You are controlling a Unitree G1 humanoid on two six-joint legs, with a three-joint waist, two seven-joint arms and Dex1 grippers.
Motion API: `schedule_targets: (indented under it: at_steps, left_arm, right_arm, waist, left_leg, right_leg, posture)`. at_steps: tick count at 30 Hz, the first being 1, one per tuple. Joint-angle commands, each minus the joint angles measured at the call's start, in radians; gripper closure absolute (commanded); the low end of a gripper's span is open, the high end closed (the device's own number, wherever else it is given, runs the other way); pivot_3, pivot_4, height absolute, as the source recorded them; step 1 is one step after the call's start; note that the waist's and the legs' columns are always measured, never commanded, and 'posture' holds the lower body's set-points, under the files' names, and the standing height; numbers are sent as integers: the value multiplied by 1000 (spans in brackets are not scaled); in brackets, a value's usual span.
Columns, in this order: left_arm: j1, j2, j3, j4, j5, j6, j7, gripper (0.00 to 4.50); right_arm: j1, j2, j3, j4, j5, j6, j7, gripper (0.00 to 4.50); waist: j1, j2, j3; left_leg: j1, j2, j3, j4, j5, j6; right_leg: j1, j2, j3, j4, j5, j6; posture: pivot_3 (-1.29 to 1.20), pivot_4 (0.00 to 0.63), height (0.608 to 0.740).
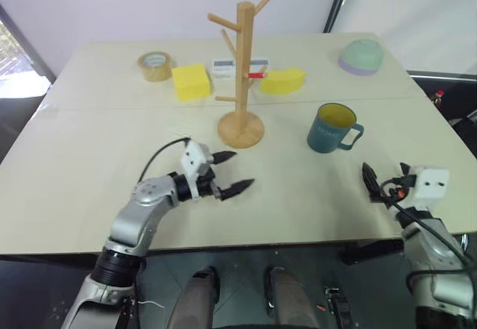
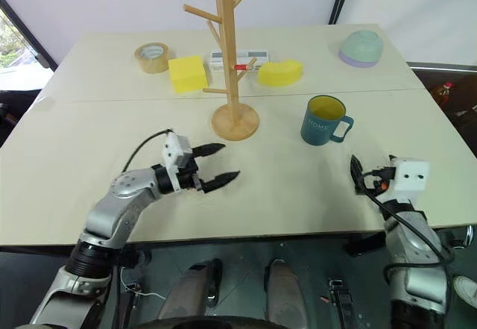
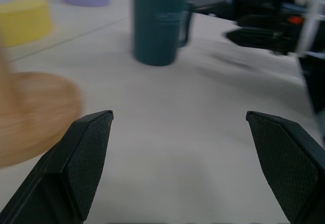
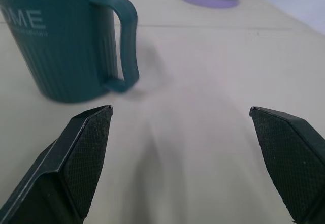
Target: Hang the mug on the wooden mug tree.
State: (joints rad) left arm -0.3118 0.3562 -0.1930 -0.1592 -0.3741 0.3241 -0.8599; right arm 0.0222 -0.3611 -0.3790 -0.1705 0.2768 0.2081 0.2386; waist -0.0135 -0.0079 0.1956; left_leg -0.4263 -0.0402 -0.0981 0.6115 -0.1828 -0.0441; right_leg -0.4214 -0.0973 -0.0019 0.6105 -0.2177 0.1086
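The counter (image 1: 89,187) carries all items; it is a pale top with a seam running across behind the mug tree's base.

The wooden mug tree (image 1: 244,68) stands upright near the middle of the counter, its round base (image 1: 241,129) flat on the surface and its pegs angled upward. No mug hangs on it.

The mug (image 1: 332,128) stands upright on the counter to the right of the tree's base, apart from it, mouth up, yellow interior visible. Its loop handle (image 1: 353,134) projects to the robot's right and slightly toward the robot. Nothing touches it.

The right claw (image 1: 381,183) hovers nearer the robot than the mug and somewhat right of it, pointing forward, jaws wide apart and empty. In the right wrist view the handle (image 4: 125,41) sits ahead of the claw and off toward one finger (image 4: 76,158), not centred in the gap.

The left claw (image 1: 232,172) sits in front of the tree's base, pointing right toward the mug, jaws apart, empty.

Assessment: the right claw is the nearer to the mug and faces the handle side. The approach runs forward and slightly leftward; the mug's axis is vertical, so a level grasp appears suitable. The grasp is not yet made.
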Motion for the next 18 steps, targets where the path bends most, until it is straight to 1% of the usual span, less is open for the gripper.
schedule_targets:
  at_steps: [1,4,9,18]
  left_arm:
    - [-26,-14,-19,-48,-13,-6,-18,0]
    - [-32,-20,-26,-51,-9,-3,-16,0]
    - [-30,-14,-15,-61,-14,0,-12,0]
    - [-17,3,1,-145,-97,31,-51,0]
  right_arm:
    - [-51,14,32,7,-43,-7,-46,15]
    - [-107,35,76,46,-71,-27,-64,15]
    - [-167,47,91,101,-114,-39,-114,15]
    - [-282,37,97,253,-132,-71,-130,15]
  waist:
    - [2,0,0]
    - [1,0,0]
    - [3,0,0]
    - [-1,0,0]
  left_leg:
    - [0,0,0,0,1,1]
    - [0,0,0,0,1,2]
    - [0,0,1,0,1,2]
    - [0,0,2,0,2,3]
  right_leg:
    - [0,0,0,0,0,0]
    - [0,0,0,0,0,0]
    - [-1,0,0,0,0,0]
    - [-1,1,1,1,0,0]
  posture:
    - [0,150,740]
    - [0,150,740]
    - [0,150,740]
    - [0,150,740]
